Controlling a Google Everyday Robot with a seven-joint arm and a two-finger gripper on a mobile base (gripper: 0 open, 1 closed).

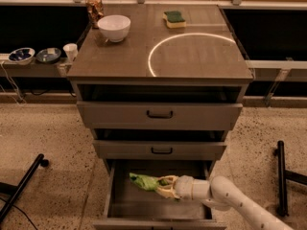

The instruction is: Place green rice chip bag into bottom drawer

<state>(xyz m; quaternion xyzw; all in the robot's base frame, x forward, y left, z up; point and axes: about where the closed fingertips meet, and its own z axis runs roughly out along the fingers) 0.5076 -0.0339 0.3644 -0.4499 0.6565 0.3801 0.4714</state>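
Green rice chip bag (143, 181) in claw (165, 187), inside drawer (153, 208).

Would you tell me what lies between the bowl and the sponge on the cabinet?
Only bare cabinet top, seen in the camera view. The pincer holds the bag in the open bottom drawer.

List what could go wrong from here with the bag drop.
1. The gripper holds the bag by one end inside the bottom drawer; if the bag clings on release, it may get dragged back out.
2. The middle drawer sits just above the gripper; lifting straight up could hit it.
3. The arm crosses the drawer's right wall and could bump it on retreat.
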